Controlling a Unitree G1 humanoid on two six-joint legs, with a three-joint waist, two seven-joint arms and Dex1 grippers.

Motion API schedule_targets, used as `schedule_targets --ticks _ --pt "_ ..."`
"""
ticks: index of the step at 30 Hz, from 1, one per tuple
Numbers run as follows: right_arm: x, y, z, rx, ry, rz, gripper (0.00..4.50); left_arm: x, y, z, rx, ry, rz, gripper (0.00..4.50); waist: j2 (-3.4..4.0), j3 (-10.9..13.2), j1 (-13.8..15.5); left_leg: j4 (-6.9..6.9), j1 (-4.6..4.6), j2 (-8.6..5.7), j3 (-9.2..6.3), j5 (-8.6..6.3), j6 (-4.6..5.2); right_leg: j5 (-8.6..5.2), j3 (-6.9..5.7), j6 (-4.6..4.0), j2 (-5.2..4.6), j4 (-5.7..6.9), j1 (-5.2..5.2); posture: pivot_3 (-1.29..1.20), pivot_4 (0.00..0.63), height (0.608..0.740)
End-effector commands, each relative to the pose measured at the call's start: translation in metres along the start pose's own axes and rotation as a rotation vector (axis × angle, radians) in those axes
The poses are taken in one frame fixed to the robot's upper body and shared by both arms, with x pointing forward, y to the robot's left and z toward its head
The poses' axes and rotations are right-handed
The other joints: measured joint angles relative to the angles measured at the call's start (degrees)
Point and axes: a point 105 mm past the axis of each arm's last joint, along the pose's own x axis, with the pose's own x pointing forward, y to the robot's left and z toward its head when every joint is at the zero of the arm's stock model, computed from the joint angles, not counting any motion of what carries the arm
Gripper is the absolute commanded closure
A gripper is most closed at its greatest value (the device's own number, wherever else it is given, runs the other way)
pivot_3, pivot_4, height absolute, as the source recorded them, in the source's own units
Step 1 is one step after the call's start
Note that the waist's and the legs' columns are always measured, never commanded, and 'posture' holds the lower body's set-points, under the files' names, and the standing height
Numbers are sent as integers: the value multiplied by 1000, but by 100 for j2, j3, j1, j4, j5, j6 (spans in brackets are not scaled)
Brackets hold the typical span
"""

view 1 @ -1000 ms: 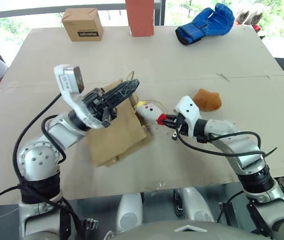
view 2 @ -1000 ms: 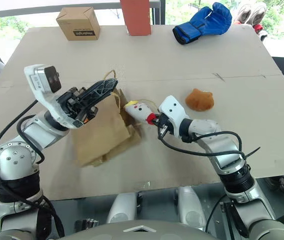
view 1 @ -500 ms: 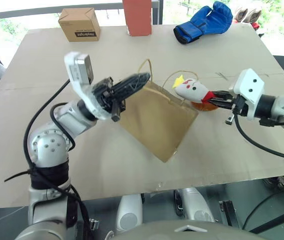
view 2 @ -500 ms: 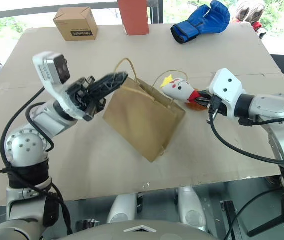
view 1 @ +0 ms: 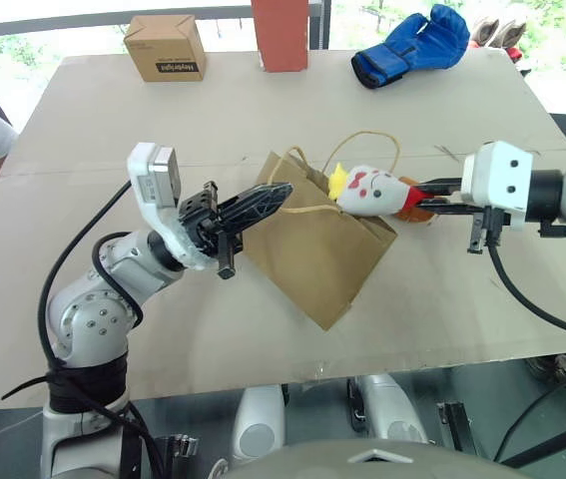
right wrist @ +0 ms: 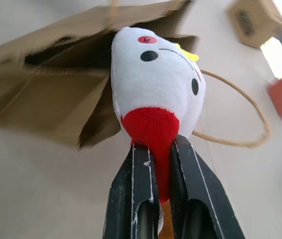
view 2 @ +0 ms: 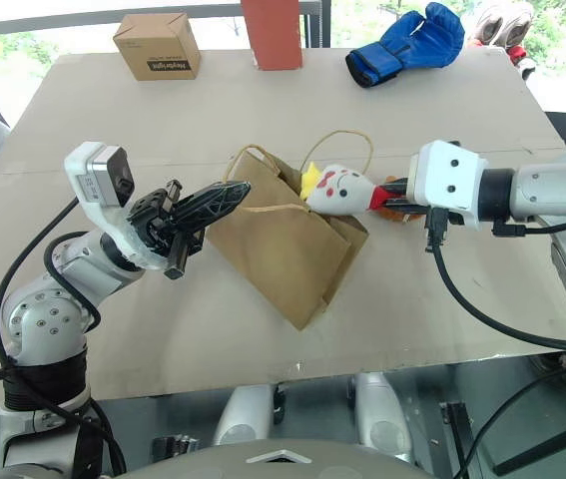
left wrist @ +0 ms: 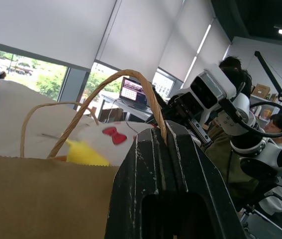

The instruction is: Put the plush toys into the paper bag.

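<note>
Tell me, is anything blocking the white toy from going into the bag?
Nothing visible. The right gripper holds the white toy by its red base, head first at the bag's mouth. The left gripper holds the bag up by one handle, and the mouth gapes open. The other handle arches above the toy, clear of it.

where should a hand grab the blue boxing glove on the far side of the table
Probably at the dark cuff end of the blue boxing glove, coming from its left, open side. The cuff looks narrower and flatter than the bulging padded fist, and nothing stands close beside it there.
</note>
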Motion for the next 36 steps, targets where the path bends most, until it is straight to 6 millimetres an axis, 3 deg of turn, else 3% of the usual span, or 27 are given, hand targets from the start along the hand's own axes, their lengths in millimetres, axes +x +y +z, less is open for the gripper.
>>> schedule_targets --ticks 1,5,11,20,24,27,30,31,33,36 --pt "4 -4 8 -209 23 75 4460 3 -9 9 45 -26 -31 4500 1 1 -9 0 1 0 0 0 0 0 1 0 0 1 0 0 150 740" --pt "23 -12 2 -390 69 137 4460 4 -12 7 50 -24 -46 4500 3 2 -14 0 2 0 0 0 0 -1 0 2 2 1 0 0 150 740" --pt "56 -2 10 -656 11 340 4460 12 -11 11 61 -46 -54 4500 4 2 9 2 1 1 1 1 -1 6 1 -7 3 6 0 0 150 740" --pt "77 22 17 -626 -134 416 4460 26 -1 32 119 -171 -2 4500 3 2 24 8 5 0 -3 2 -2 9 -2 -4 4 17 7 0 150 740" --pt "96 20 26 -558 -200 316 4460 27 8 33 151 -205 28 4500 3 2 6 10 7 0 -3 2 -2 18 -1 12 4 18 10 0 150 740" --pt "103 17 25 -440 -217 253 3560 26 6 30 154 -209 22 4500 3 2 11 10 7 1 -4 2 -2 19 -1 14 7 24 7 0 150 740" --pt "100 11 22 -380 -201 183 2072 23 3 28 156 -198 6 4500 3 2 46 10 3 1 -7 2 -2 19 -5 14 6 22 9 0 150 740" --pt "94 8 20 -331 -189 147 1435 19 0 28 175 -186 -8 4500 4 3 44 12 1 1 -7 2 -2 19 -5 14 5 20 9 0 150 740" --pt "74 1 11 -190 -149 71 656 10 -2 25 198 -146 -32 4500 4 2 51 13 1 0 -5 2 -2 19 -4 14 4 20 8 0 150 740" --pt "47 -13 4 48 -143 -100 656 6 -1 24 216 -127 -36 4500 3 3 72 13 2 0 -5 1 -2 7 -5 -7 2 20 8 0 150 740"
